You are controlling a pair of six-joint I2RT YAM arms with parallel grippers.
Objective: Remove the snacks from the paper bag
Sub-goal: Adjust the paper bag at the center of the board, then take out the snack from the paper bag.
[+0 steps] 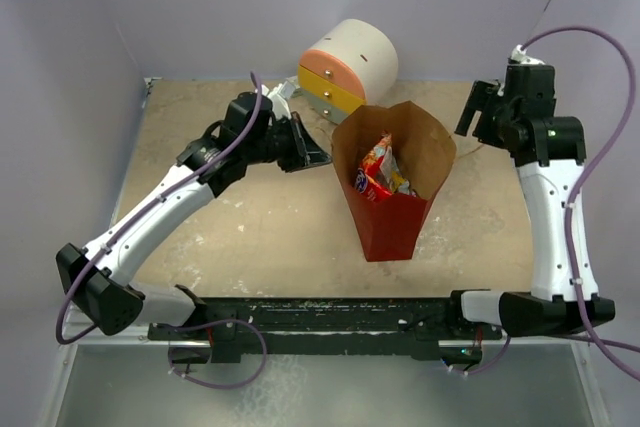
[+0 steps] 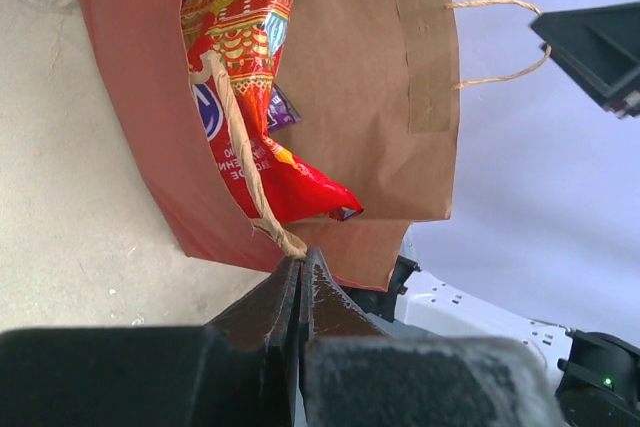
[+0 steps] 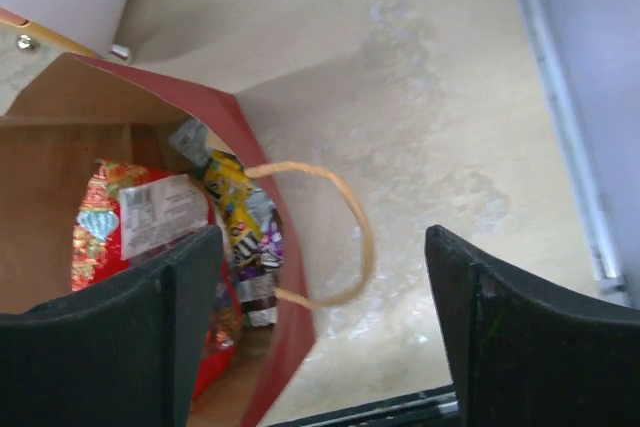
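Observation:
The paper bag (image 1: 392, 219) stands open mid-table, red outside, brown inside. The large red crisp packet (image 1: 375, 175) sticks up inside it. My left gripper (image 1: 322, 159) is at the bag's left rim. In the left wrist view it (image 2: 300, 265) is shut on the bag's near string handle (image 2: 240, 137), with the crisp packet (image 2: 250, 57) and a purple packet (image 2: 284, 107) behind. My right gripper (image 1: 470, 117) hovers open beyond the bag's right rim. In its wrist view it (image 3: 322, 237) is over the other handle (image 3: 355, 232), with yellow (image 3: 228, 192), purple (image 3: 268, 247) and silver (image 3: 190, 137) packets below.
The round white cabinet (image 1: 350, 65) with orange-yellow drawers lies just behind the bag and close to my left gripper. Purple walls close in the table on the left, back and right. A black rail (image 1: 320, 315) runs along the near edge.

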